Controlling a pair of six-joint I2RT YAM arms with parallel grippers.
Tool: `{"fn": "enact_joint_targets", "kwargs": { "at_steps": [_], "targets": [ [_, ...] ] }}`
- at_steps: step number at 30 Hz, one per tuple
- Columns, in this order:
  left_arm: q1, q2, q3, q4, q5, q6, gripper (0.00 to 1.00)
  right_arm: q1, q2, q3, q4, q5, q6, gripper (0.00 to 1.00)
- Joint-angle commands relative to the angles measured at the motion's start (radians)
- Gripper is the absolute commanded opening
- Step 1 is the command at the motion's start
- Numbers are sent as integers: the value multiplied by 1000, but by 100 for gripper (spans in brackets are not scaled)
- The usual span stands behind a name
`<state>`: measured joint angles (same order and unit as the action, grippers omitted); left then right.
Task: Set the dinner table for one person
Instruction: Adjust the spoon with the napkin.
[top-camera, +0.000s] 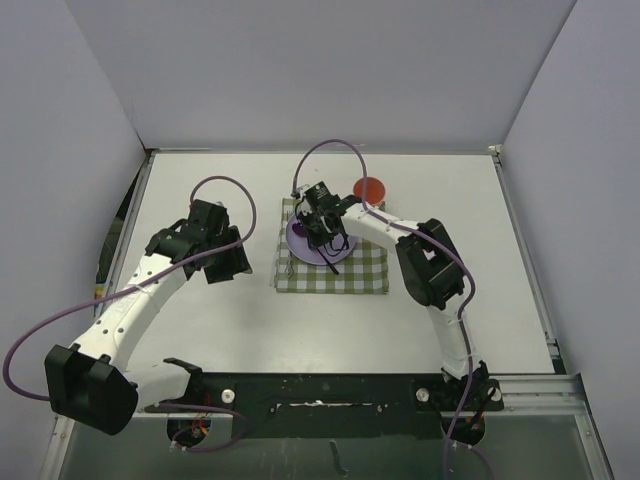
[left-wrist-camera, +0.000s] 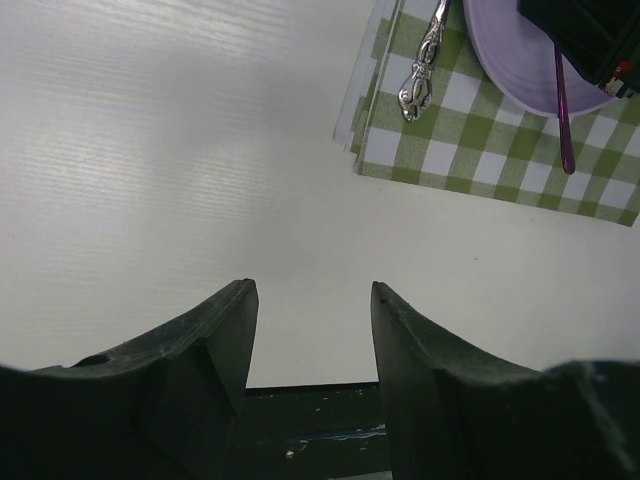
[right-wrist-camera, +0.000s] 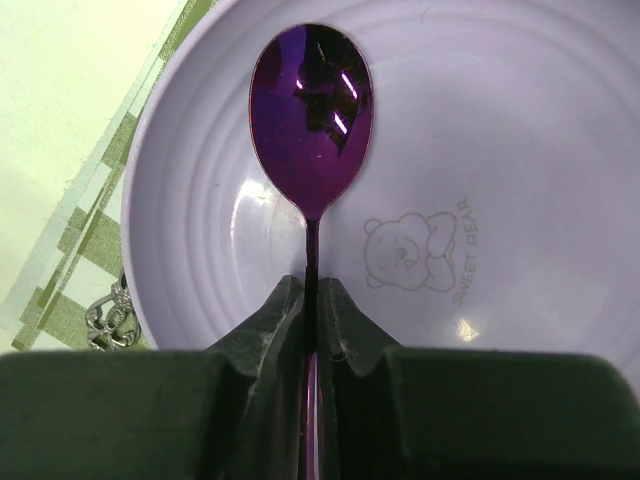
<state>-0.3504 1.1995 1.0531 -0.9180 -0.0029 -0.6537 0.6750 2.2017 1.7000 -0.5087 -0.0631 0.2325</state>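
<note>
The white dinner table (top-camera: 330, 330) carries a green-and-white checked cloth (top-camera: 360, 270). A lavender plate (top-camera: 300, 243) with a bear print (right-wrist-camera: 500, 150) lies on the cloth. My right gripper (top-camera: 325, 232) hovers over the plate, shut on the handle of a shiny purple spoon (right-wrist-camera: 311, 115). The spoon's bowl is over the plate's left side. In the right wrist view the gripper (right-wrist-camera: 313, 285) pinches the thin handle. My left gripper (top-camera: 232, 262) is open and empty over bare table left of the cloth, also shown in the left wrist view (left-wrist-camera: 312, 290).
A silver ornate utensil handle (left-wrist-camera: 420, 70) lies on the cloth's left strip beside the plate (left-wrist-camera: 510, 60). A red round cup (top-camera: 369, 190) stands behind the cloth. White walls enclose the table on three sides; the arm bases sit at the near edge.
</note>
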Motion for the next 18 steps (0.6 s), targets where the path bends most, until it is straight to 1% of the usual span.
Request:
{"fn": "enact_joint_targets", "kwargs": {
  "at_steps": [1,11,14,16,18],
  "targets": [
    [5,-44,1,64,26,-21,48,3,-98,-11,14,32,-36,0],
    [5,-38,10,102,59,-18,48,2,-348,-109,2,111,-131,0],
    [4,-26,20,110,79,-17,48,-15,-399,-103,-52,87,-171,0],
    [4,-22,21,124,101,-22,48,-52,-418,-95,-101,50,-188,0],
    [2,-21,20,139,122,-28,48,-99,-447,-122,-124,16,-202,0]
  ]
}}
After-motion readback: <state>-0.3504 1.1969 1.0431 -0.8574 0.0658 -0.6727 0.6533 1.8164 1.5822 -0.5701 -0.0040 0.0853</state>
